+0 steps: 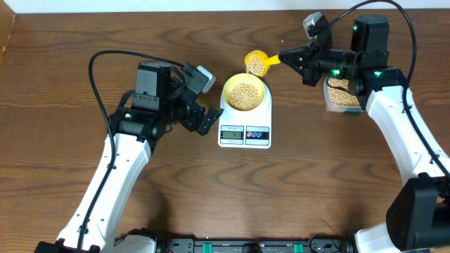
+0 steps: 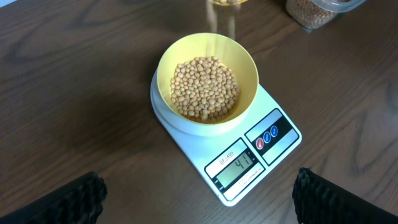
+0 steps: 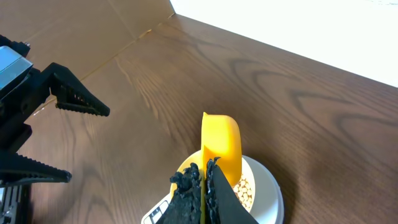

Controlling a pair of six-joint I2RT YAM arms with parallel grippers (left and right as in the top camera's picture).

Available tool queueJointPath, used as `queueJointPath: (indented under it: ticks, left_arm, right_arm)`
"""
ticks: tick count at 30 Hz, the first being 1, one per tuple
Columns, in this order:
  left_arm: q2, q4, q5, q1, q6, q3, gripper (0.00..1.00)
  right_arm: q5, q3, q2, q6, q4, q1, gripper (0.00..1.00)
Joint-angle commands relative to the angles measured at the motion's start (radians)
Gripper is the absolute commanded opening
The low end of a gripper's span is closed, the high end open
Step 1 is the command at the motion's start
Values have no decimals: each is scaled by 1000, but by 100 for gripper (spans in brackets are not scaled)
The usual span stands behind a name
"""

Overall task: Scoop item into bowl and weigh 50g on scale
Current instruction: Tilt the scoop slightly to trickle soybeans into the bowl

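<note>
Beans point(image 2: 205, 87): small, round, tan-beige, matte. They sit in a loose heap that covers the floor of the pale yellow bowl point(image 2: 249, 68). The bowl sits on the white scale point(image 2: 283, 140), centre of the overhead frame, on a dark wood table point(image 1: 70, 42). More beans are in the yellow scoop point(image 1: 256, 63), which sits just above the bowl's upper rim in the overhead view. The rest are in the clear tub point(image 1: 342, 97) at right.

Right gripper point(image 3: 203, 182): pressed together on the scoop's handle. Left gripper point(image 1: 204, 118): spread wide, holding nothing, just left of the scale.

Hard to see:
- The tub is half under the right arm in the overhead view, and cut off at the top edge of the left wrist view.
- In the left wrist view the scoop is only a blurred sliver at the top edge.
- The display point(image 2: 239, 167) looks like 41, but the digits are small.
- From the right wrist, the scoop hides most of the bowl.

Count: one bowl, one scale, one scoop, one tub, two arms. The beans are too many to count.
</note>
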Motion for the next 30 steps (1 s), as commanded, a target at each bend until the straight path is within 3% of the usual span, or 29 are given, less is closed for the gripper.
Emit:
queueJointPath:
  ticks: [1,30]
  left_arm:
    - [-14,1,9,-2,17,6,98]
    - [-14,1,10,-2,17,6,97]
  right_arm:
    - [1,1,3,-22,2,10,1]
    - [0,1,3,-39,13,10,1]
